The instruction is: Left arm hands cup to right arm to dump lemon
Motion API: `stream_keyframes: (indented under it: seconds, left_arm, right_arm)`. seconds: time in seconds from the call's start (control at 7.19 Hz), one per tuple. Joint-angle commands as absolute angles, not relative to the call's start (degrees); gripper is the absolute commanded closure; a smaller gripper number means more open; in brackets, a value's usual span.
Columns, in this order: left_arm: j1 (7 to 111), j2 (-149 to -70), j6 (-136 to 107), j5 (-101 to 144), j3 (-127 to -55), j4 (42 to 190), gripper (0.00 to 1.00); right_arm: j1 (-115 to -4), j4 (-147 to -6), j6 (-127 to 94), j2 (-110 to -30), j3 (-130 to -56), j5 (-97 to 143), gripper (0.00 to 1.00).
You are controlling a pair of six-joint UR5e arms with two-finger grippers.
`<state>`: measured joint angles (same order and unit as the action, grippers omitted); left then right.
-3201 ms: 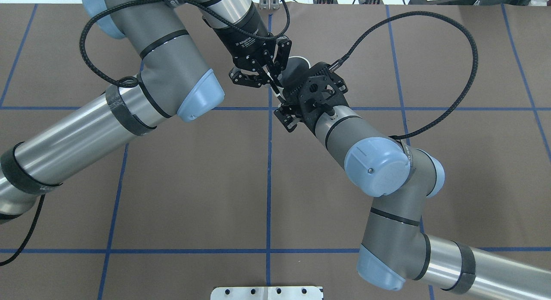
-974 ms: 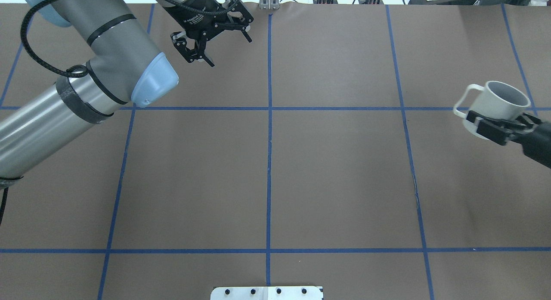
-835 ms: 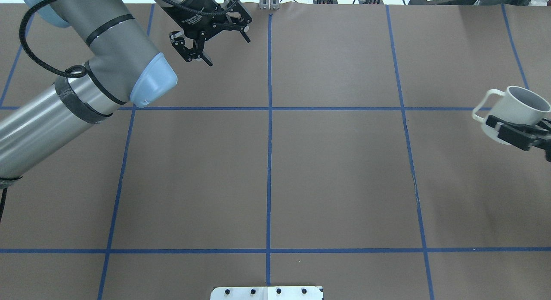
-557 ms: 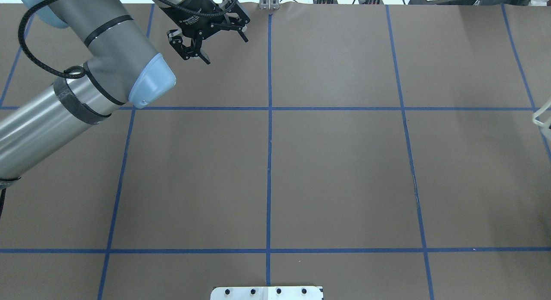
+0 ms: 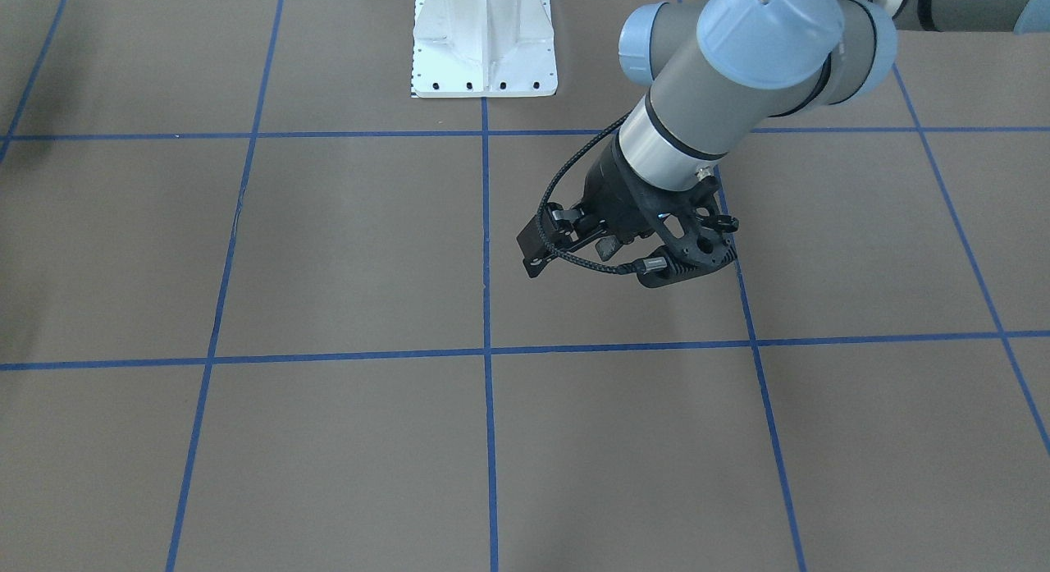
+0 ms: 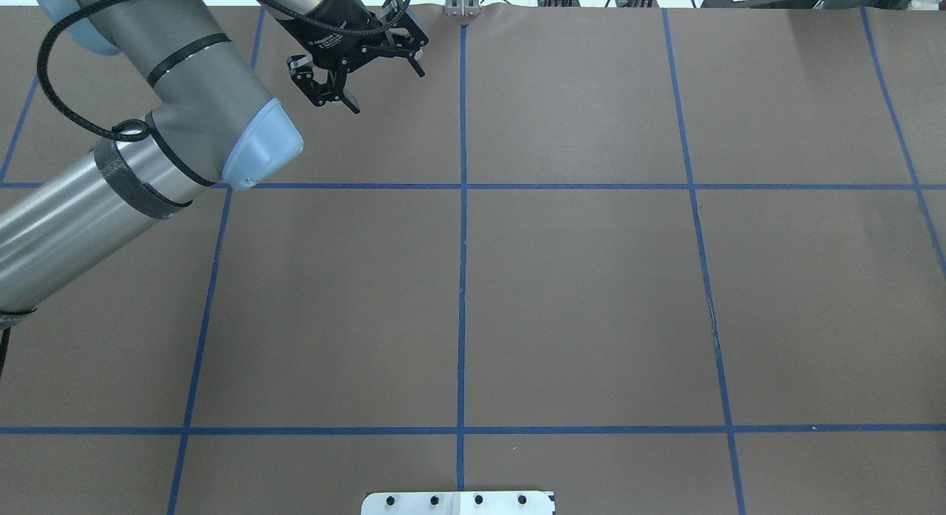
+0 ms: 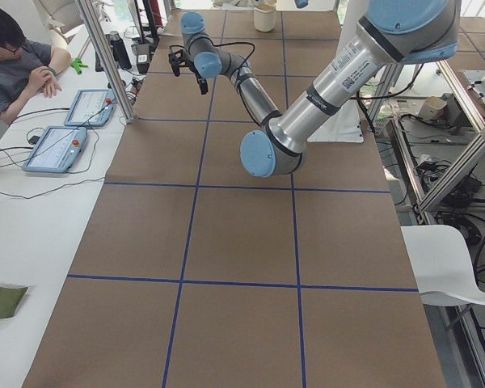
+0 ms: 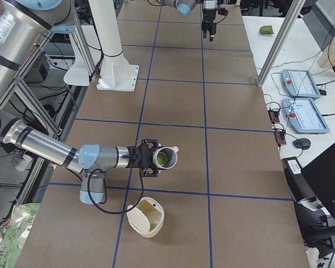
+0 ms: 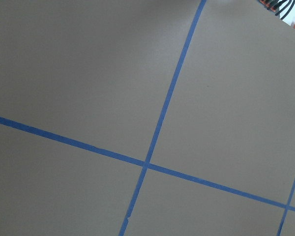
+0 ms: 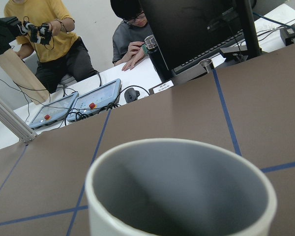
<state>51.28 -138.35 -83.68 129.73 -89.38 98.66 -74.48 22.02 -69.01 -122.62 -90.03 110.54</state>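
Note:
The white cup (image 8: 166, 158) hangs tipped on its side over the near end of the table in the exterior right view, mouth toward the camera. The yellow-green lemon (image 8: 162, 159) shows inside it. My right gripper (image 8: 151, 158) sits at the cup's body, but I cannot tell its state from that view. In the right wrist view the cup's rim (image 10: 137, 152) and grey inside fill the bottom; no lemon shows there. My left gripper (image 6: 386, 89) hovers open and empty over the table's far left part; the front-facing view shows the left gripper (image 5: 570, 256) high above the paper.
A cream bowl-like container (image 8: 146, 218) stands on the table just in front of the tipped cup. The white mounting base (image 5: 484, 38) sits at the robot's edge. People sit at a side table with tablets (image 7: 69, 121). Blue tape lines cross the brown table cover (image 9: 152, 147).
The right gripper carried the cup rightward, out of the overhead view. The left arm, open after the hand-over, drew back to the far left and has barely moved since.

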Motion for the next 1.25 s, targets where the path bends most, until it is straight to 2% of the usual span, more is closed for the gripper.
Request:
stream_keyframes:
  seconds: [0.0,0.56,0.97,1.11]
  left_arm:
    - [51.0,-137.7,-83.7,128.1,-89.6,98.8,0.0]
    - [49.9,-137.1,-83.7,126.7,-89.9,98.9,0.0]
    - [49.7,-136.5,-83.7,126.7,-90.8,98.9,0.0]
    - [49.7,-136.5,-83.6,126.4,-90.8,98.9,0.0]
  right_arm:
    - [-76.5,29.1,-71.4,-125.9,-85.8,111.3,0.87]
    - [-77.2,35.1,-88.5,-123.8,-79.6,112.1,0.87]
    - [-77.6,43.4,-105.2,-117.9,-71.1,113.6,0.84]
    - [-78.1,43.5,-110.0,-117.4,-71.0,113.6,0.84]
